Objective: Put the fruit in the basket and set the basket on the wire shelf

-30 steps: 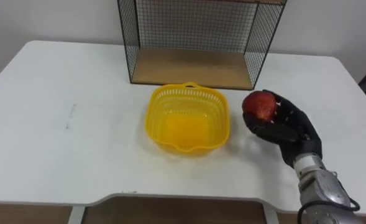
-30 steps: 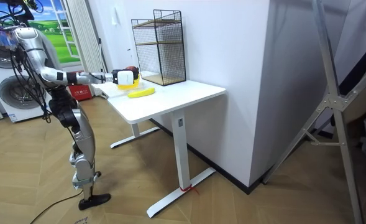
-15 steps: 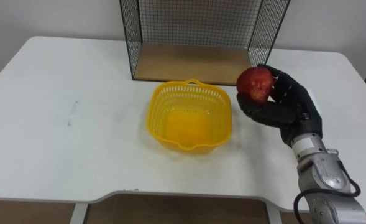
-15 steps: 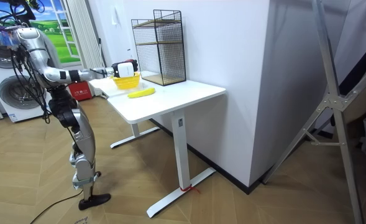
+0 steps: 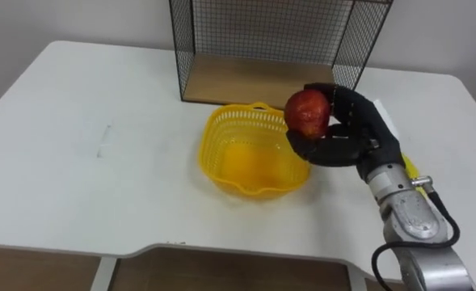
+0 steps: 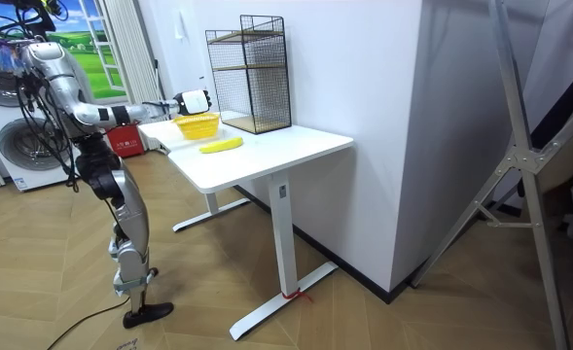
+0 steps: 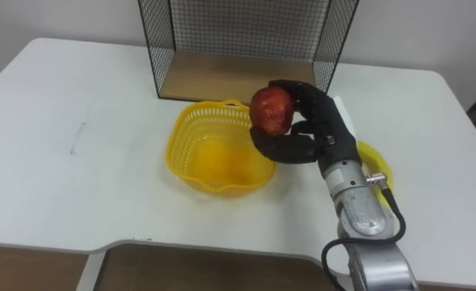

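A red apple is held in my right hand, whose fingers curl round it. The apple hangs over the right rim of the yellow plastic basket, which stands empty on the white table. Behind the basket stands the black wire shelf with a wooden bottom board. A yellow banana lies on the table to the right, partly hidden behind my right forearm. In the room view I stand at the table's long front side with my right hand stretched over the basket; the banana lies beside it.
The table's left half carries a faint grey mark. The table's front edge runs close below the basket. A washing machine stands behind me in the room view.
My right hand has lifted the apple from beside the basket and carried it left, over the basket's right rim. The view has shifted a little, showing the banana.
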Robot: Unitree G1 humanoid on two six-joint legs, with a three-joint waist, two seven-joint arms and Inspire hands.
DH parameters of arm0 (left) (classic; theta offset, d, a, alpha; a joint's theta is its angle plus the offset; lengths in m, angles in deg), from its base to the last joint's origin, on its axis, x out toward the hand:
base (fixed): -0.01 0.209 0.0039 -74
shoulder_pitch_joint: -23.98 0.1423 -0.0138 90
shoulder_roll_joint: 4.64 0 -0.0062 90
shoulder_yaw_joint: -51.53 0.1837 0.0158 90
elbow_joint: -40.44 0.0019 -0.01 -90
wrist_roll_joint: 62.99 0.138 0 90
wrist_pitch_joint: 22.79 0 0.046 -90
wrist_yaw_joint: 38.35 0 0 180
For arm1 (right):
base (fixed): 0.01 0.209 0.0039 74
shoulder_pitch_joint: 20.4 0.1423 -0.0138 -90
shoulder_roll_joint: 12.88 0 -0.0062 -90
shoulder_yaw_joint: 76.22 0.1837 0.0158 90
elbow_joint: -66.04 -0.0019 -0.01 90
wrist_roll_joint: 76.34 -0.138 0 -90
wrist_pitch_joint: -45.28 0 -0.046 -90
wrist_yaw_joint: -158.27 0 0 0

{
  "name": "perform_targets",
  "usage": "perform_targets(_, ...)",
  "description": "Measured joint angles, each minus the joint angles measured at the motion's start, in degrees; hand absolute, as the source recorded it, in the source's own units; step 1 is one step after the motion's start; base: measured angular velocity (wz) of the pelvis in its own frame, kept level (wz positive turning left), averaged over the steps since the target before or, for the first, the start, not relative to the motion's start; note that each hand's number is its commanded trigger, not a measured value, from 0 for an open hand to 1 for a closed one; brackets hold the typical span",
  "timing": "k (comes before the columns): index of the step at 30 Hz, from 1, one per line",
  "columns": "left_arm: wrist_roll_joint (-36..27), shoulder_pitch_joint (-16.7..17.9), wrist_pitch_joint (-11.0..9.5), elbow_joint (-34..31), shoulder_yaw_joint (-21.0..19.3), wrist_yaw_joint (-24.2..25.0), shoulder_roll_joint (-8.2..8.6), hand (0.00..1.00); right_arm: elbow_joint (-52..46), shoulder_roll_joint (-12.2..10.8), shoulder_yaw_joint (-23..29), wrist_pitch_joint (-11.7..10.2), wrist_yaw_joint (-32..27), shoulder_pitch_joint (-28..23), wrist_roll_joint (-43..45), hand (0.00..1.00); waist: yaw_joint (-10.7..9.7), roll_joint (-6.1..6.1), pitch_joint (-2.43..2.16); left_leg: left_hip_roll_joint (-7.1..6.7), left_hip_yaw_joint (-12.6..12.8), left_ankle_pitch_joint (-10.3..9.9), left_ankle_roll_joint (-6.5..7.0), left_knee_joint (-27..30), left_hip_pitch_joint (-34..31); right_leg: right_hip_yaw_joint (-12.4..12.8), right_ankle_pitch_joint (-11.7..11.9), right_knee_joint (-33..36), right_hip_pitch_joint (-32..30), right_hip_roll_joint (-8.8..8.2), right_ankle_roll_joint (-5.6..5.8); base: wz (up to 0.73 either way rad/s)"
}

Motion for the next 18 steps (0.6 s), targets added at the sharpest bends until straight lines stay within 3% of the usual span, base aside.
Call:
perform_targets(2, 0.0, -0.3, 0.0, 0.0, 0.0, 0.0, -0.27, 0.00, 0.0, 0.1, -1.4, 0.0, 0.3, 0.0, 0.6, 1.00, 0.3, -0.27, 0.12, 0.00, 0.0, 0.0, 0.00, 0.0, 0.0, 0.0, 0.0, 0.0, 0.0, 0.00, 0.00, 0.00)
perform_targets(3, 0.0, -0.5, 0.0, 0.0, 0.1, 0.0, -0.43, 0.00, 0.0, 0.1, -2.2, 0.1, 1.0, 0.0, 0.9, 0.87, 0.5, -0.45, 0.16, -0.01, 0.0, 0.0, 0.00, 0.0, 0.0, -0.1, 0.0, 0.0, 0.0, 0.00, 0.00, 0.00)
perform_targets(5, 0.0, -0.7, 0.0, 0.0, 0.1, 0.0, -0.50, 0.00, 0.0, 0.1, -3.3, 0.1, 1.6, 0.0, 0.9, 0.00, 0.9, -0.62, 0.09, 0.00, 0.0, 0.0, 0.00, -0.1, 0.0, -0.2, 0.0, 0.0, 0.0, -0.01, 0.01, 0.00)
perform_targets(10, 0.0, -0.9, 0.2, 0.0, 0.1, 0.0, -0.50, 0.00, 0.0, 0.1, -5.0, 1.4, 3.2, 0.1, 1.0, 0.00, 1.2, -0.50, 0.11, 0.00, -0.3, 0.0, 0.00, -0.1, -0.1, -0.5, 0.0, 0.0, 0.1, -0.01, 0.01, 0.02)
perform_targets(18, 0.0, -0.8, 0.5, 1.1, 0.2, 0.0, -0.52, 0.00, 0.2, 0.1, -5.2, 1.4, 3.9, 0.1, 1.0, 0.00, 1.1, -0.30, 0.18, 0.00, -0.6, 0.0, 0.00, 0.0, -0.2, -0.8, 0.0, 0.0, 0.1, -0.02, -0.01, 0.00)
